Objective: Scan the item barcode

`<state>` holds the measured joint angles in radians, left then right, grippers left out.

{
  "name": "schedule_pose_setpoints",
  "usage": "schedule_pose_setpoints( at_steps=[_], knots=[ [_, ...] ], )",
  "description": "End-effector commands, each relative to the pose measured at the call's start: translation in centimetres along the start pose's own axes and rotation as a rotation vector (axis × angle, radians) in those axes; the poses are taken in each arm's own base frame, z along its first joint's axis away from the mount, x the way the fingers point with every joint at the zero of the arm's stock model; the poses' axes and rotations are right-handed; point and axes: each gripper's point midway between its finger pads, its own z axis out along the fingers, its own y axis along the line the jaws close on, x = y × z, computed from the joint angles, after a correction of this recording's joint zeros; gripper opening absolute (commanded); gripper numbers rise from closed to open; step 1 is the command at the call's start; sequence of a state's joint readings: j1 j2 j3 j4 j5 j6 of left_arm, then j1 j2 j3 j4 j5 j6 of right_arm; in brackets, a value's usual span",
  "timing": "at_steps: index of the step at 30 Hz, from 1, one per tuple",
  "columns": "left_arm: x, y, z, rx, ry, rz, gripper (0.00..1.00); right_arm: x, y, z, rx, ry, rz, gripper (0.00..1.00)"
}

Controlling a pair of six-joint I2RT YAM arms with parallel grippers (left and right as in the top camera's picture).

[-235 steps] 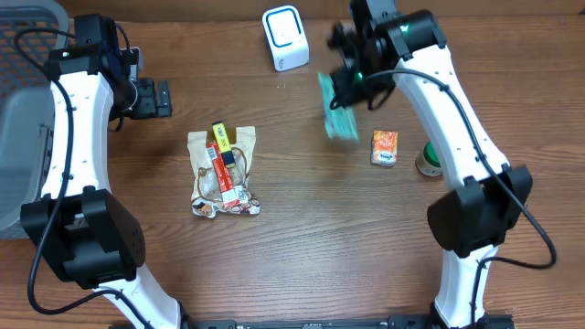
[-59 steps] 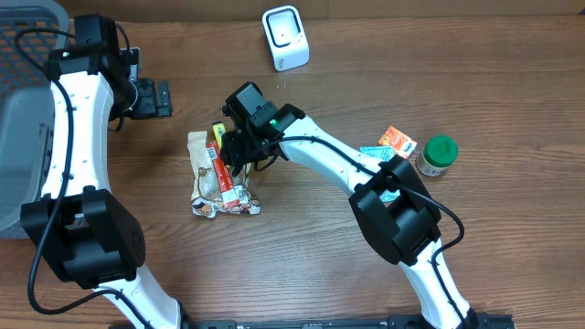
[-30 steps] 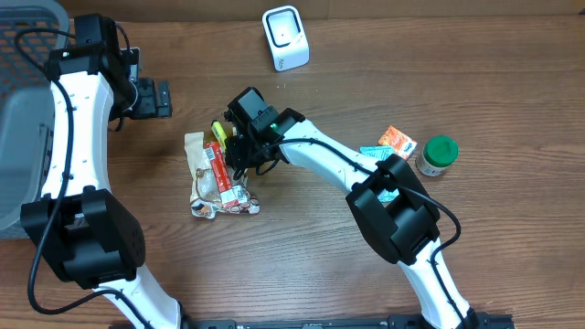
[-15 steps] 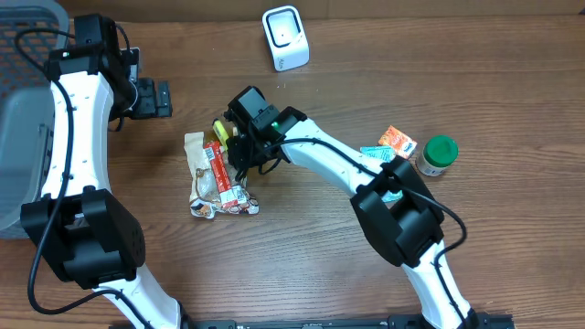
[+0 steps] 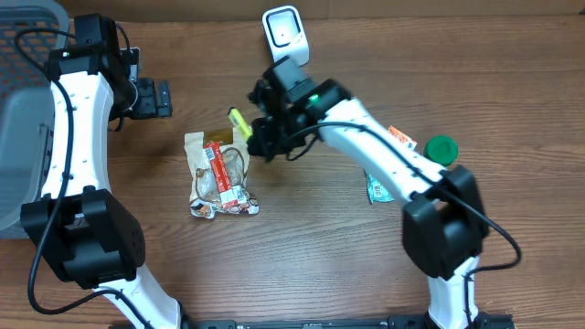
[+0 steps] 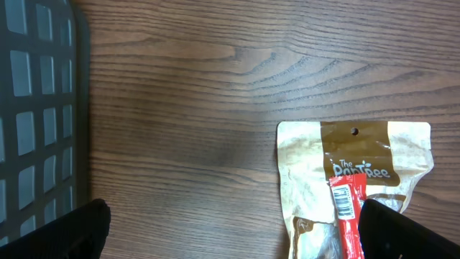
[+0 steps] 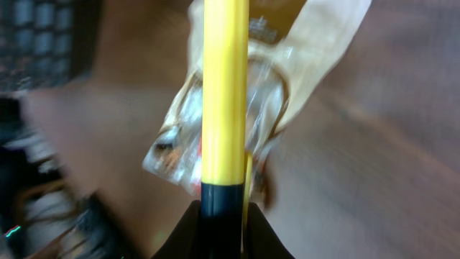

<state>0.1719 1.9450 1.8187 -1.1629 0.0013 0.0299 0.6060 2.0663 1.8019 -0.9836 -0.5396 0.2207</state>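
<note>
The right gripper (image 5: 259,137) is clamped on the black end of a yellow stick (image 5: 237,120). The stick's yellow length juts straight out past the jaws (the wrist view looks right along it). It is held over the worktop (image 5: 320,247), just behind the snack bag's (image 5: 219,169) rear right corner and in front of the white scanner (image 5: 285,37) at the rear edge. The left gripper (image 5: 157,97) hangs with its jaws spread wide near the rear left, beside the grey basket (image 5: 23,119).
</note>
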Motion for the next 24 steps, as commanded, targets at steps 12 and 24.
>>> schedule_pose_setpoints(
  at_steps=[12, 24],
  knots=[
    [-0.4, -0.2, -0.6, 0.007, -0.02, 0.018, 1.0, 8.2, 1.4, -13.7, -0.478, 0.115, -0.231, 0.04],
    [-0.4, -0.2, -0.6, 0.007, -0.02, 0.018, 1.0, 9.0, 3.0, -12.8, -0.494, 0.153, -0.265, 0.04]
  ],
)
